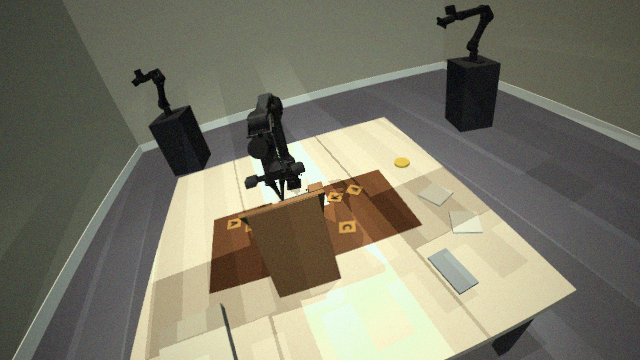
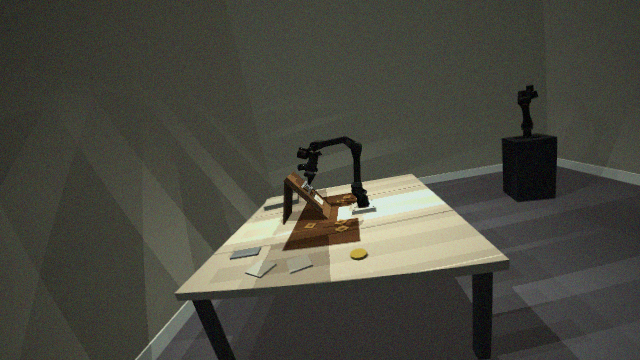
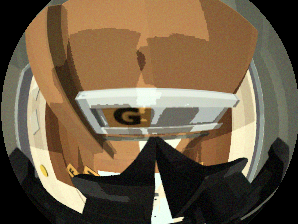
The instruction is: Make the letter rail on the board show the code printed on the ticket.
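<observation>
Dim room, patchy light, fisheye wrist view.

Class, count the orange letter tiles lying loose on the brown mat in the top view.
4 plainly: two side by side behind the board, one nearer the front on its right, one on its left. A fifth orange sliver peeks from the board's edge; others may be hidden.
</observation>
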`<state>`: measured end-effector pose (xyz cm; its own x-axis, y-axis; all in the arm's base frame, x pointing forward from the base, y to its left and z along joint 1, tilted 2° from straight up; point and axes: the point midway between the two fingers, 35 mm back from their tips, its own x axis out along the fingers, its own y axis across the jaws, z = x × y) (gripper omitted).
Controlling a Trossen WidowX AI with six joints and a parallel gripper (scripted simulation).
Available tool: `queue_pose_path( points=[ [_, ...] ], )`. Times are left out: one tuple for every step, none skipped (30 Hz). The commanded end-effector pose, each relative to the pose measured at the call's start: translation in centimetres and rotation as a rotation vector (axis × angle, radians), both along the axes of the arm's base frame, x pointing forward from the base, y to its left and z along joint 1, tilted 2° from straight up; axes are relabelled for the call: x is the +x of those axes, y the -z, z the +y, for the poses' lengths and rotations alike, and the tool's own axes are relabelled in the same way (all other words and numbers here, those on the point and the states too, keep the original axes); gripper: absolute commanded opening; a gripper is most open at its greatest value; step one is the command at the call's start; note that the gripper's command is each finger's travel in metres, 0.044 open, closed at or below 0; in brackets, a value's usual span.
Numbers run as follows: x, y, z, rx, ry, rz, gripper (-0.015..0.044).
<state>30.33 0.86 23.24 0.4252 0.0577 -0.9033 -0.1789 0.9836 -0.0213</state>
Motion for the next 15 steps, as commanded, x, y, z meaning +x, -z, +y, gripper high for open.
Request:
queue_pose_path(
  points=[
    [0.49,0.31,-0.63,-0.023,-0.003,0.135,0.0],
    [0.49,0.31,-0.63,-0.023,-0.003,0.135,0.0],
    [0.49,0.31,-0.63,-0.023,-0.003,0.135,0.0],
    [0.49,0.31,-0.63,-0.023,-0.003,0.135,0.0],
    [0.49,0.31,-0.63,-0.023,-0.003,0.135,0.0],
    [0.49,0.31,-0.63,-0.023,-0.003,0.135,0.0],
    [0.49,0.31,-0.63,-0.023,-0.003,0.135,0.0],
    [0.49,0.31,-0.63,-0.023,-0.003,0.135,0.0],
    [0.48,0.3,-0.61,-0.023,-0.003,0.135,0.0],
    [0.48,0.3,-0.58,-0.023,-0.003,0.135,0.0],
    [0.49,0.31,-0.55,-0.023,-0.003,0.135,0.0],
    [0.51,0.33,-0.52,-0.023,-0.003,0.135,0.0],
    [0.55,0.36,-0.49,-0.023,-0.003,0.135,0.0],
    [0.59,0.4,-0.47,-0.022,-0.003,0.135,0.0],
    [0.63,0.44,-0.46,-0.022,-0.003,0.135,0.0]
  ],
)
